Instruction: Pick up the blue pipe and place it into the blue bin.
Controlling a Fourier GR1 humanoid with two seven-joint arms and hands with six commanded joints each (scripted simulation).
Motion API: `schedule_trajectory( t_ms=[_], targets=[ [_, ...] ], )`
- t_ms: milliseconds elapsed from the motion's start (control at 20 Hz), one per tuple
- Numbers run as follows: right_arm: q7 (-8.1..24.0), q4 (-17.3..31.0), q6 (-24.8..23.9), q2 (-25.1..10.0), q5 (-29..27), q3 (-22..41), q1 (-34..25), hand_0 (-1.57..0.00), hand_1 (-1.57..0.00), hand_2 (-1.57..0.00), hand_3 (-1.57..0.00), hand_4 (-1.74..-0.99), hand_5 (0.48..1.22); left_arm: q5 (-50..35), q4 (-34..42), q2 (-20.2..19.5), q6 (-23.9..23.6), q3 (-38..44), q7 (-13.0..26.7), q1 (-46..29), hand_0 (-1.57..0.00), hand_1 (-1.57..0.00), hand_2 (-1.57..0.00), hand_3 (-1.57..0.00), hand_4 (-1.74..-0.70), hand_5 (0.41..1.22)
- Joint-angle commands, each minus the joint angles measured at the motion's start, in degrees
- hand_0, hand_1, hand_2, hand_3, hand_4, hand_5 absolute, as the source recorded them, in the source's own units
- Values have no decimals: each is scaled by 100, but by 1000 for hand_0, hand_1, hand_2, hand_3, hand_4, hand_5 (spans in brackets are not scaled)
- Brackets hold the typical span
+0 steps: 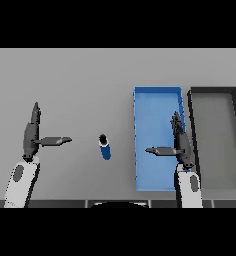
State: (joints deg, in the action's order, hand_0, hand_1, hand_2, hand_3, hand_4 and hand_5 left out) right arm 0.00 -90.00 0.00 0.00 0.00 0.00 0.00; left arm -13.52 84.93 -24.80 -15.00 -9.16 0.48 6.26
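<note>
Grey table (80, 80) holds the blue pipe (105, 148) mid-frame, left of the blue bin (157, 100). It looks hard, light, maybe slippery; grab its middle. Left hand (31, 137) and right hand (181, 142) are spread, holding nothing.

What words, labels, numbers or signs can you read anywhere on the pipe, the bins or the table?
None. The blue pipe, the blue bin, the dark grey bin and the grey table all show plain surfaces, with no lettering, numbers or signs visible.
</note>
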Motion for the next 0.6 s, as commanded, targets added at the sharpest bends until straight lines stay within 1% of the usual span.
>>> schedule_trajectory(
  t_ms=[0,250,300,350,400,450,500,550],
  targets=[
    [-11,-9,2,-5,-6,-3,15,1,1,1,1,-1222,603,5,16,6,-8,-5,-34,-13,1,1,1,1,-1006,586],
    [-74,-106,77,-67,-50,-4,173,1,1,1,1,-1222,603,63,184,33,-82,-74,-64,-122,1,1,1,1,-1006,586],
    [-406,-318,251,-431,212,123,364,1,1,1,1,-1222,603,130,232,-319,500,-269,-434,-353,1,1,1,1,-1006,586],
    [-639,-475,393,-573,369,278,583,1,1,1,1,-1227,603,151,251,-552,870,-360,-640,-438,1,1,1,1,-1011,588],
    [-644,-659,452,-673,440,348,697,1,1,1,1,-1230,601,162,323,-726,1067,-398,-761,-550,1,1,1,1,-1011,588],
    [-564,-689,464,-763,483,341,680,1,1,1,1,-1228,599,184,326,-803,1178,-437,-792,-567,1,1,1,1,-1010,588],
    [-476,-747,454,-752,558,415,683,1,1,1,1,-1232,599,156,336,-891,1286,-432,-798,-541,1,1,1,1,-1010,589],
    [-473,-818,497,-772,562,452,749,1,1,1,1,-1231,599,160,354,-952,1329,-435,-794,-555,1,1,1,1,-1007,587]
  ],
)
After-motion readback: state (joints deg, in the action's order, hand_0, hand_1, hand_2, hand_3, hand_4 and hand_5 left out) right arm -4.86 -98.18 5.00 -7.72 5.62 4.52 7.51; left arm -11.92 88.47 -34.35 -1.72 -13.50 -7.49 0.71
